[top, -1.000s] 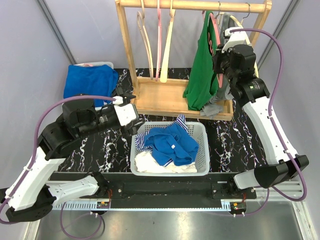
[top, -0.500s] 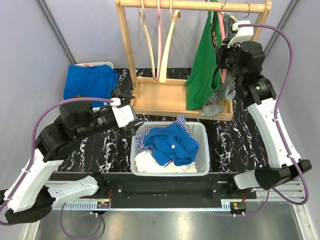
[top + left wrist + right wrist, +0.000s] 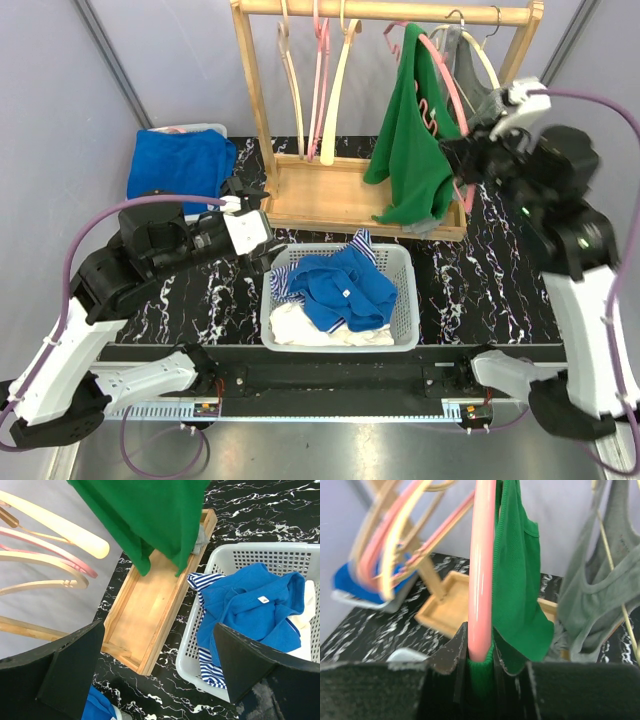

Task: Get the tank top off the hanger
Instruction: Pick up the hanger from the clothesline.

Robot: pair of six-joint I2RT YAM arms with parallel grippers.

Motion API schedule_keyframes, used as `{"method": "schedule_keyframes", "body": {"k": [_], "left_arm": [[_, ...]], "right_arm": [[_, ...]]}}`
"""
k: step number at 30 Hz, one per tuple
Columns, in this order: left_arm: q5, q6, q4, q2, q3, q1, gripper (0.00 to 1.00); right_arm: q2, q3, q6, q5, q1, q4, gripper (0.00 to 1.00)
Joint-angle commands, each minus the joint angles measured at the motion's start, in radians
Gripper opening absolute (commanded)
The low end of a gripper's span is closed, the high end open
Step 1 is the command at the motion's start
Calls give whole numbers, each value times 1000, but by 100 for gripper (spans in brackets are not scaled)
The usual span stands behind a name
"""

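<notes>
Pinching hanger (image 3: 482,570) and tank top (image 3: 517,585) together at two o'clock, right gripper (image 3: 481,660) may drag both off; left gripper (image 3: 160,672) released.

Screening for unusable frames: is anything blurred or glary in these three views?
Top external view: the white and black right arm looks blurred, everything else sharp. Left wrist view: crisp throughout. Right wrist view: the empty hangers on the left are blurred; the glossy pink plastic hanger carries a bright glare streak.

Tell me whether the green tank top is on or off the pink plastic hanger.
On. The green tank top drapes over the pink plastic hanger, and the right gripper pinches hanger and fabric together.
</notes>
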Motion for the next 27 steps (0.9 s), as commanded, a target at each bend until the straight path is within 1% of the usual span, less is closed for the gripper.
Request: {"method": "schedule_keyframes", "body": {"k": [1, 5, 6, 10, 12, 16, 20, 23, 27], "left_arm": [[50, 10, 35, 1, 34, 4, 99], [62, 8, 32, 5, 45, 6, 99], [67, 5, 32, 5, 48, 4, 99], [80, 2, 27, 2, 50, 14, 99], [88, -1, 26, -1, 45, 18, 99], [99, -7, 26, -10, 43, 35, 99], [103, -9, 24, -13, 43, 41, 99], [111, -9, 24, -13, 45, 43, 99], [113, -9, 21, -8, 48, 44, 99]], "right_arm": [[-147, 100, 17, -179, 0, -60, 0], [-218, 154, 38, -188, 1, -98, 0], [-222, 209, 44, -210, 1, -106, 0], [-192, 341, 98, -302, 1, -108, 0], [-175, 381, 115, -342, 3, -94, 0], [-156, 409, 144, -389, 1, -71, 0], [-164, 383, 150, -413, 1, -69, 0], [-190, 308, 138, -426, 3, -69, 0], [-221, 166, 94, -458, 1, -74, 0]]}}
